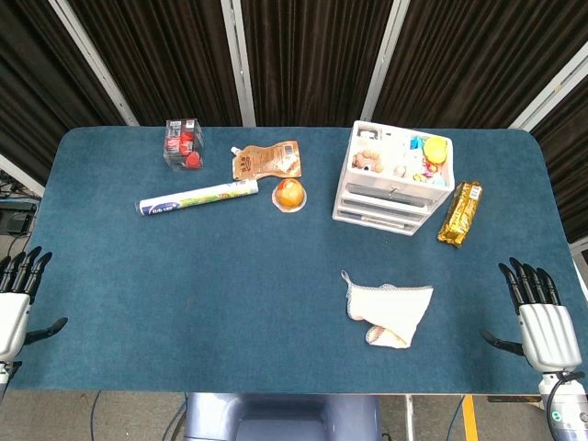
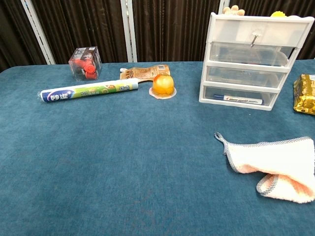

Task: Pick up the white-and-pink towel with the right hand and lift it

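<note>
The white-and-pink towel (image 1: 390, 312) lies crumpled flat on the blue table, front right of centre; the chest view shows the towel (image 2: 275, 164) at its lower right, with a grey-edged corner pointing left. My right hand (image 1: 540, 317) hovers over the table's right front edge, fingers apart and pointing away from me, holding nothing, well to the right of the towel. My left hand (image 1: 16, 299) hovers over the left front edge, fingers apart and empty. Neither hand shows in the chest view.
A white drawer unit (image 1: 395, 179) with small items on top stands behind the towel. A gold packet (image 1: 460, 213) lies to its right. Further left are an orange jelly cup (image 1: 290, 195), a brown pouch (image 1: 266, 160), a rolled tube (image 1: 197, 197) and a clear box (image 1: 184, 143).
</note>
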Motion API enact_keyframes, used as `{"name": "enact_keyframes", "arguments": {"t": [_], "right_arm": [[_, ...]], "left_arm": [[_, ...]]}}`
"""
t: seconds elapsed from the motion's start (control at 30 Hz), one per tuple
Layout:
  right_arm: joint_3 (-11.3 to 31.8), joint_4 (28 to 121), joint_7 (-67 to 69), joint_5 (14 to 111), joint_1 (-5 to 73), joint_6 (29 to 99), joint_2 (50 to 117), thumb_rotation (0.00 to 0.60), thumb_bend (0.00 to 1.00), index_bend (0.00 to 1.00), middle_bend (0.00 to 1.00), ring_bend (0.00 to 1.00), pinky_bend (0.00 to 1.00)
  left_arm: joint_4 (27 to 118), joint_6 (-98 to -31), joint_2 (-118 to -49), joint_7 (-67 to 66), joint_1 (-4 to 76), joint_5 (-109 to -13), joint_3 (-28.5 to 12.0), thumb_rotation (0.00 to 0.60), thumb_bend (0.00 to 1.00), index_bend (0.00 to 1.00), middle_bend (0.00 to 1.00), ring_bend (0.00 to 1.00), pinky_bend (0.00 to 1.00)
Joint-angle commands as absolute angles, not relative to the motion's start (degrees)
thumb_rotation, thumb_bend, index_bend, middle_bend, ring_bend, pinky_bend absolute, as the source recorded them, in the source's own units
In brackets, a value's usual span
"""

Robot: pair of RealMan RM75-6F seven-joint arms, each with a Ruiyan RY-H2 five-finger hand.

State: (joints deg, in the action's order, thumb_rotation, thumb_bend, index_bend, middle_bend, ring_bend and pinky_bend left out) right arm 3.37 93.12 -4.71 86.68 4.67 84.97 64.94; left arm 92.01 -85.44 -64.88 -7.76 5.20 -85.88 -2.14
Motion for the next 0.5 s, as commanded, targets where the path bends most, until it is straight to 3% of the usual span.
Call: {"name": "enact_keyframes", "arguments": {"t": [0.03, 0.5], "right_arm": [[3.34, 93.27, -4.87, 86.69, 4.68, 84.90, 64.88, 0.600, 0.00, 0.00, 0.00, 0.00, 0.07], [2.33, 95.38, -5.84, 87.20, 4.96, 83.43, 64.57, 0.600, 0.00, 0.00, 0.00, 0.00, 0.07]], "left_arm": [[92.04, -85.44, -64.84, -7.78, 5.19, -85.85, -2.14, 0.600, 0.00, 0.00, 0.00, 0.00, 0.00], [92.20, -85.14, -64.95, -7.39, 5.30, -85.53, -2.24, 0.600, 0.00, 0.00, 0.00, 0.00, 0.00]]}}
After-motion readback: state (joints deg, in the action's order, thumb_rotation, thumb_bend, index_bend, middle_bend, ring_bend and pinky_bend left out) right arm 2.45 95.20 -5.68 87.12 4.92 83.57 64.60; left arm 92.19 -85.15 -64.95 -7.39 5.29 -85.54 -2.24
